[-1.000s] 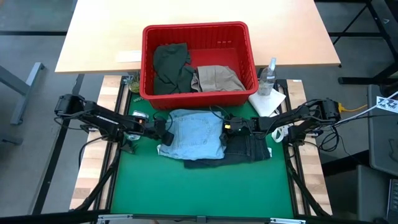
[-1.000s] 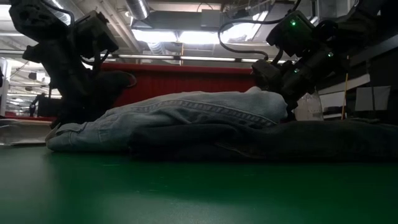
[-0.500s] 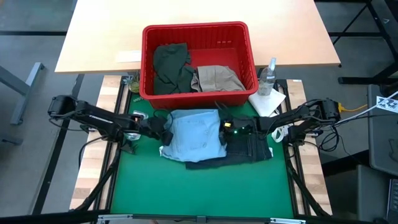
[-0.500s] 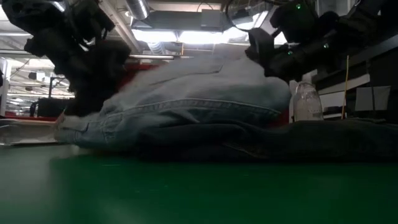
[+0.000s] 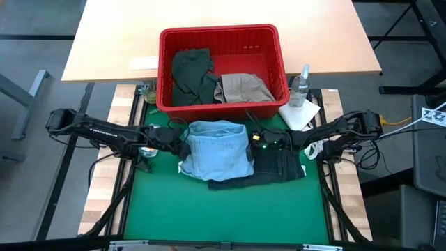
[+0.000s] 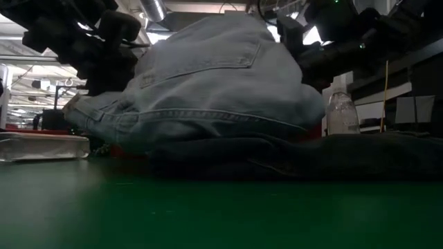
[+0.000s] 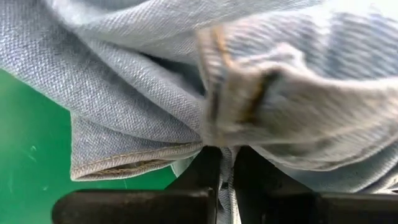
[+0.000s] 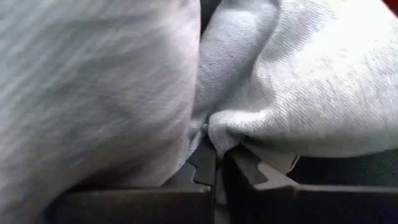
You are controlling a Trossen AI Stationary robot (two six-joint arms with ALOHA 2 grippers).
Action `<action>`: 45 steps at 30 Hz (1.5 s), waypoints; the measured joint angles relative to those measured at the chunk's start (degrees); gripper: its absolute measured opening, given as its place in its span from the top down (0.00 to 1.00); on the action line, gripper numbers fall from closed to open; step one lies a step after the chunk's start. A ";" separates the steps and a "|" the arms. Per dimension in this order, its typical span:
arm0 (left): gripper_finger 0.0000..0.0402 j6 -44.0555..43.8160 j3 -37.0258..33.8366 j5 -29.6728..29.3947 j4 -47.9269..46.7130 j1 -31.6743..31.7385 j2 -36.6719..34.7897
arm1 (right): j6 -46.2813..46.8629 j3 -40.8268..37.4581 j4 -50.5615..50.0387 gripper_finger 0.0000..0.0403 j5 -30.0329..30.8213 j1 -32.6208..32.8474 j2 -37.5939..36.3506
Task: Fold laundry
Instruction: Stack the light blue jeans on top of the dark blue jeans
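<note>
Both arms are stretched inward across the green surface (image 5: 223,209) toward its middle. The left claw (image 5: 182,137) is closed on the left edge of the denim (image 5: 217,146); the right claw (image 5: 249,141) is closed on its right edge. From above, the denim is seen bunched over the jeans (image 5: 279,167), whose long axis runs left to right. The low view alone shows the denim (image 6: 214,76) raised into a mound, seemingly clear of the surface at its left. An olive piece (image 5: 189,73) and a khaki piece (image 5: 244,87) are left in the basket (image 5: 219,35).
</note>
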 joint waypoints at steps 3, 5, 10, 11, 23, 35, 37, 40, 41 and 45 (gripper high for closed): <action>0.95 -0.35 0.00 1.01 0.02 0.00 -0.35 | 0.00 0.00 -0.34 0.96 0.00 0.00 -1.53; 0.95 -1.63 0.04 1.40 0.63 0.00 -0.40 | -0.02 0.00 -0.37 0.96 0.00 0.00 -2.96; 0.95 -4.40 0.04 1.67 6.42 0.00 -0.39 | -0.02 0.00 -0.46 0.96 0.00 -0.04 -5.85; 0.95 -4.69 0.04 1.64 7.51 0.00 -0.39 | 0.00 0.00 -0.53 0.96 0.04 -0.04 -6.14; 0.95 -10.90 0.04 1.78 8.08 -0.11 0.17 | 5.49 0.04 -7.85 0.96 -0.59 -0.04 -6.81; 0.95 -16.76 0.04 -1.47 15.24 -3.04 0.17 | 9.27 0.04 -10.68 0.97 0.98 -0.05 -13.57; 0.95 -17.89 0.04 -2.95 16.07 -3.53 0.17 | 9.26 0.04 -13.33 0.98 2.06 -0.04 -14.76; 0.95 -18.33 0.04 -4.91 17.96 -4.01 0.18 | 9.25 0.02 -16.32 0.99 2.71 -0.05 -16.12; 0.95 -18.66 0.04 -5.52 18.45 -4.09 0.41 | 9.25 0.02 -16.90 0.98 2.71 -0.07 -16.48; 0.95 -19.83 0.23 -6.42 21.05 -4.61 3.44 | 9.40 0.02 -18.94 0.98 2.73 -0.04 -17.35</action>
